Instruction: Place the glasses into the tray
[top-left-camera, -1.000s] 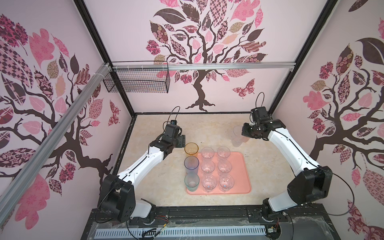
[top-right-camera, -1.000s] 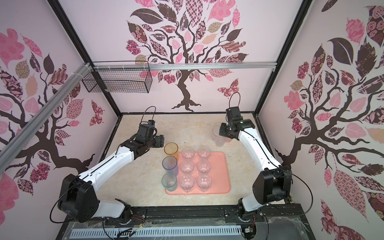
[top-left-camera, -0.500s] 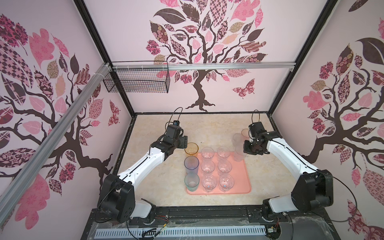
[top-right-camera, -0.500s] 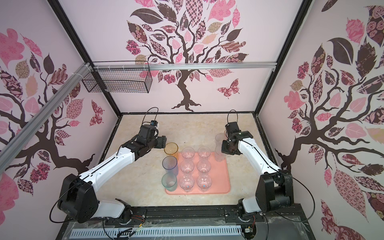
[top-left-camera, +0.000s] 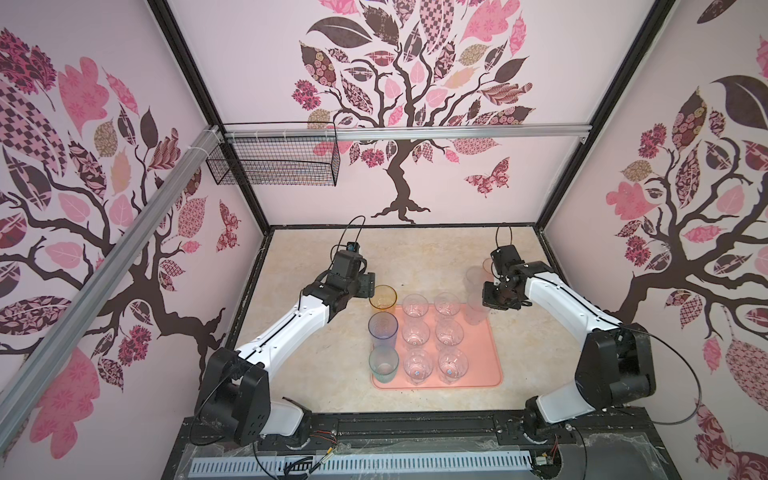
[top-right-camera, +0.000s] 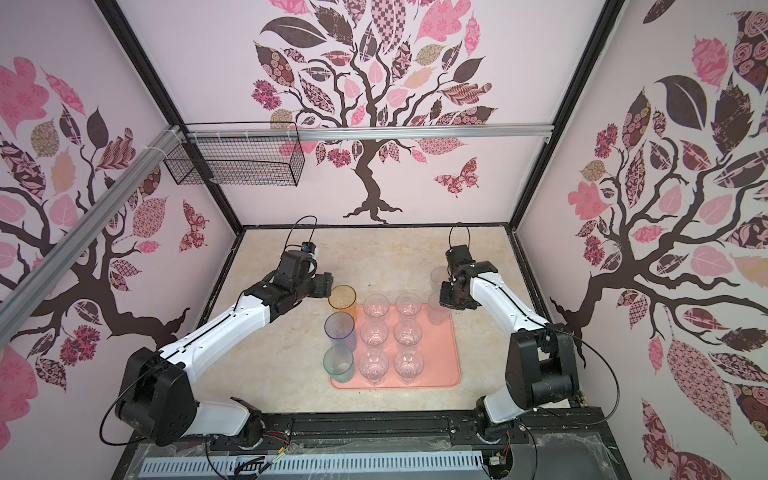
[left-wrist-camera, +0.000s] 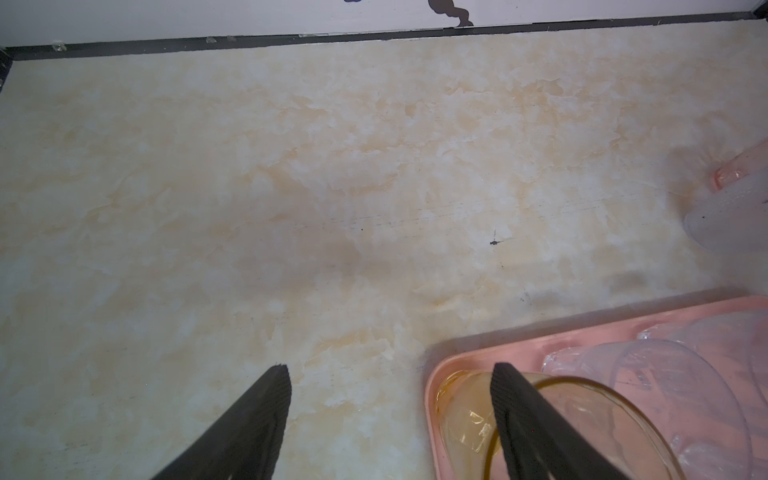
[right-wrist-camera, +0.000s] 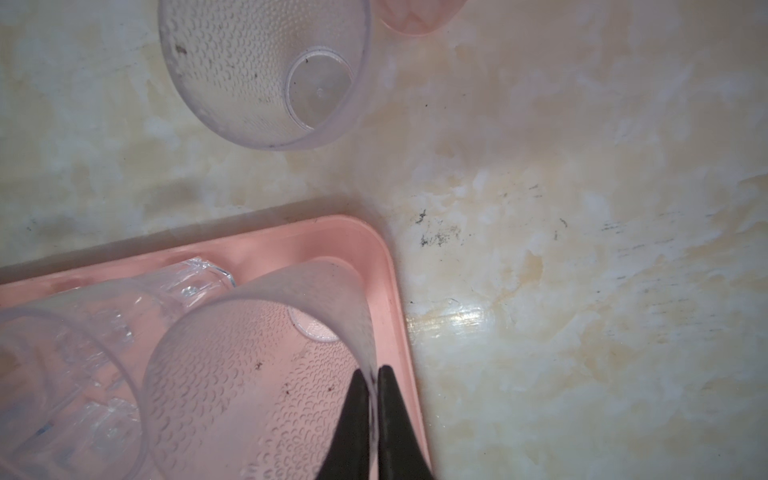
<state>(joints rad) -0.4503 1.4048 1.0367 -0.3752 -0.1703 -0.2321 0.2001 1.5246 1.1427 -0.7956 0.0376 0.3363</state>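
left arm (top-left-camera: 291, 328): jaws wide apart | right arm (top-left-camera: 557, 297): jaws pinched (elbow bent)

Your tray (top-left-camera: 482, 374) lies on the table (top-left-camera: 311, 257), front of centre. Nine glasses (top-left-camera: 415, 332) stand in it, three rows of three, filling its left and middle. A tenth glass (top-left-camera: 476, 311) is at its back right corner, rim pinched by the right gripper (right-wrist-camera: 373, 374). Two more glasses (top-left-camera: 473, 276) stand on the table just behind. The left gripper (left-wrist-camera: 390, 368) is beside the back left glass. A basket (top-left-camera: 274, 166) hangs high, back left.
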